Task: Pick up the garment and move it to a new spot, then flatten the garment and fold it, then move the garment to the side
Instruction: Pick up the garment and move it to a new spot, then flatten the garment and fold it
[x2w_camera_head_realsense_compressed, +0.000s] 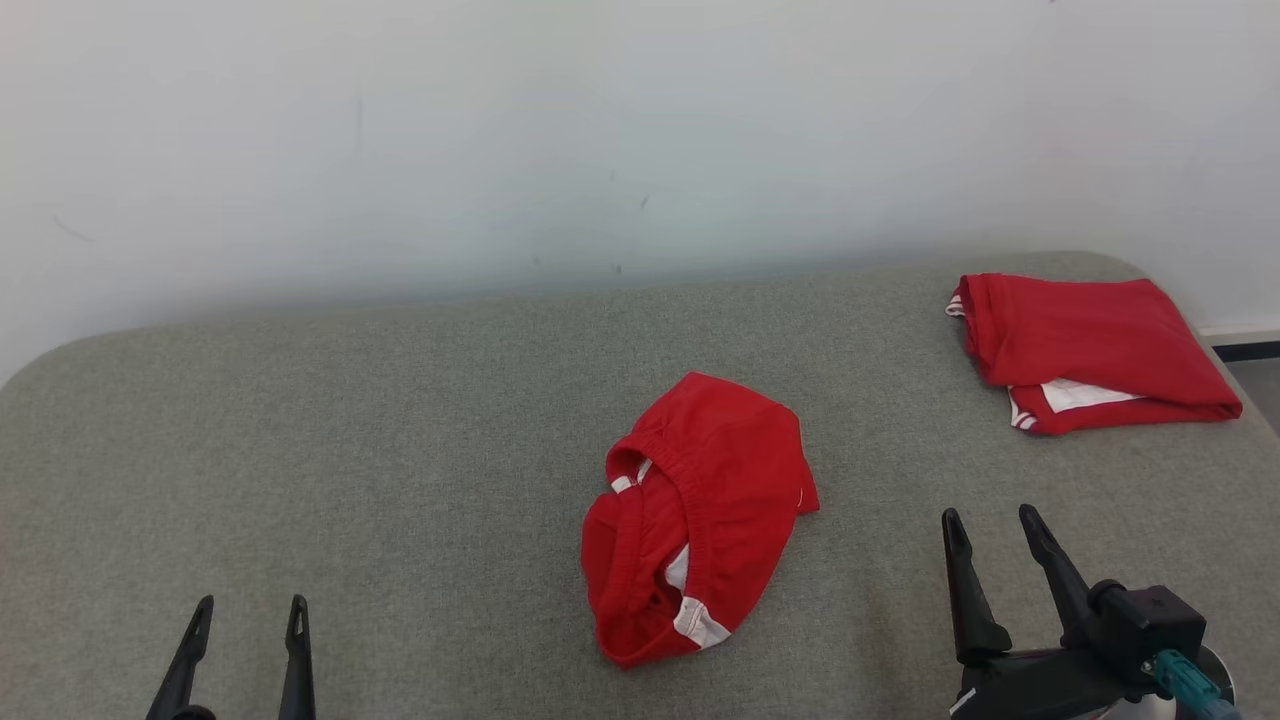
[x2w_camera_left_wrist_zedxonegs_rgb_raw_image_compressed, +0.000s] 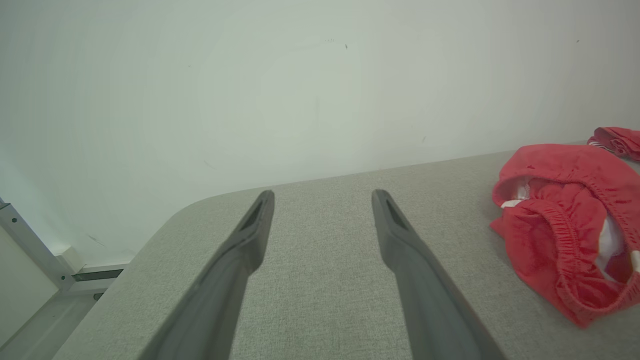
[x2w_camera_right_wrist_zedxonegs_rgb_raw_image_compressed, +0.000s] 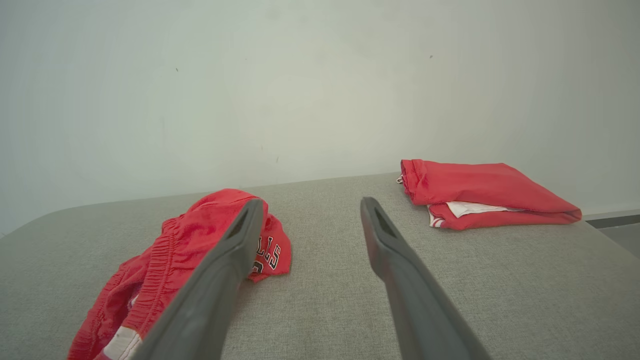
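A crumpled red garment (x2w_camera_head_realsense_compressed: 695, 515) with white trim and an elastic waistband lies in a heap at the middle of the grey padded table (x2w_camera_head_realsense_compressed: 400, 450). It shows at the right of the left wrist view (x2w_camera_left_wrist_zedxonegs_rgb_raw_image_compressed: 565, 225) and at the lower left of the right wrist view (x2w_camera_right_wrist_zedxonegs_rgb_raw_image_compressed: 165, 270). My left gripper (x2w_camera_head_realsense_compressed: 247, 607) stands open at the lower left, well apart from the garment, nothing between its fingers (x2w_camera_left_wrist_zedxonegs_rgb_raw_image_compressed: 250, 235). My right gripper (x2w_camera_head_realsense_compressed: 990, 520) stands open at the lower right, just right of the heap, also empty. Its fingers (x2w_camera_right_wrist_zedxonegs_rgb_raw_image_compressed: 380, 240) point toward the wall.
A second red garment (x2w_camera_head_realsense_compressed: 1090, 350), folded with a white edge, lies at the table's far right corner (x2w_camera_right_wrist_zedxonegs_rgb_raw_image_compressed: 480, 192). A pale wall (x2w_camera_head_realsense_compressed: 600, 130) rises directly behind the table. The table's rounded left corner and the floor beside it (x2w_camera_left_wrist_zedxonegs_rgb_raw_image_compressed: 45, 320) appear in the left wrist view.
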